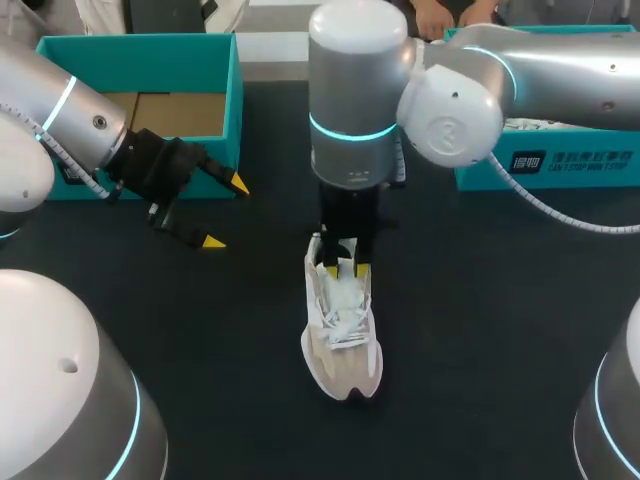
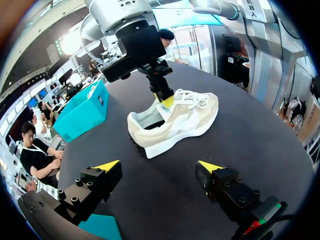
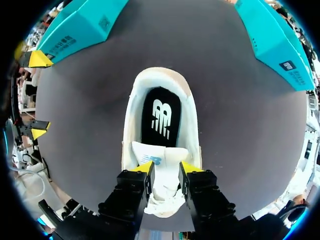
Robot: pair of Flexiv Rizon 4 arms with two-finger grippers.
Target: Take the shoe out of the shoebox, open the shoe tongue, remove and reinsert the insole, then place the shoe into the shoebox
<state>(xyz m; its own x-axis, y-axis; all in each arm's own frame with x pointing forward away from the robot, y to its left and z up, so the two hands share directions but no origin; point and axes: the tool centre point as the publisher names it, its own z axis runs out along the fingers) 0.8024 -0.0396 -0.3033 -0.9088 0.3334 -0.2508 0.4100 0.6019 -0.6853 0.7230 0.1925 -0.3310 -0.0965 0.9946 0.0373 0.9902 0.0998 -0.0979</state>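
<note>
Fingers of the right gripper stand close together, pinching the white tongue of the shoe from both sides; the yellow tips press against the tongue's edges just behind the laces. The shoe, a white and beige sneaker, lies on its sole on the dark table, near the middle, outside both boxes, with its toe pointing away from the boxes. Its collar gapes, and the black insole with a white logo lies flat inside.

The left gripper hangs well above the table beside the teal shoebox, its fingers spread wide and touching nothing; the shoe sits well ahead of it. The shoebox stands with its lid off, showing only its brown cardboard floor. A second teal box stands at the table's far right, partly hidden by the right arm; something white can be seen inside it.
</note>
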